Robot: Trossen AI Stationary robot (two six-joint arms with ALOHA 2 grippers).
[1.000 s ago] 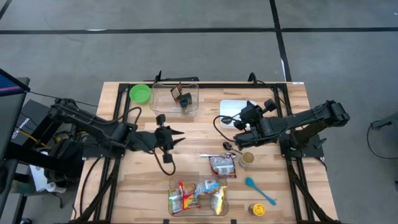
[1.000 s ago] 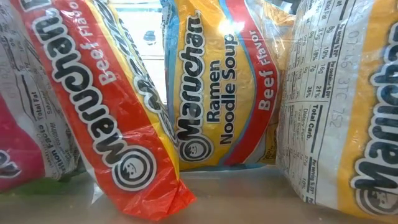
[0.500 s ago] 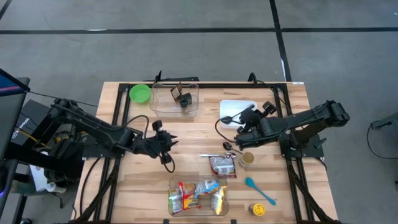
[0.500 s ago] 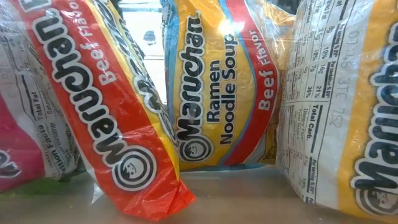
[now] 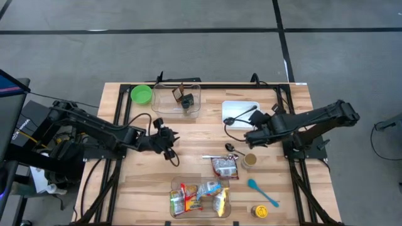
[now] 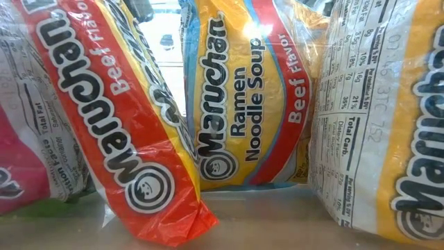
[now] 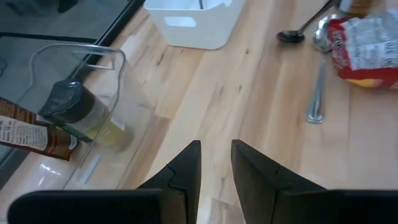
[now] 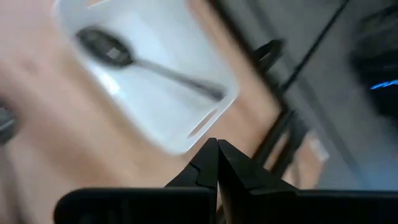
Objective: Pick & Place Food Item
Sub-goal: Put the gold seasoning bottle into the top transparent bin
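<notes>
Left end effector (image 5: 168, 139) mine, fingers narrowly parted, holding nothing, well above bare counter (image 5: 195, 129) left of centre. Loose ramen packet (image 5: 224, 167) lies flat on counter, to right and toward near edge from it, just above clear bin (image 5: 200, 198) of packets. Long axis unclear, packet near square. Right end effector (image 5: 249, 137) shut, empty, beside white tray (image 5: 240, 111). Judgement: right arm slightly nearer packet.
</notes>
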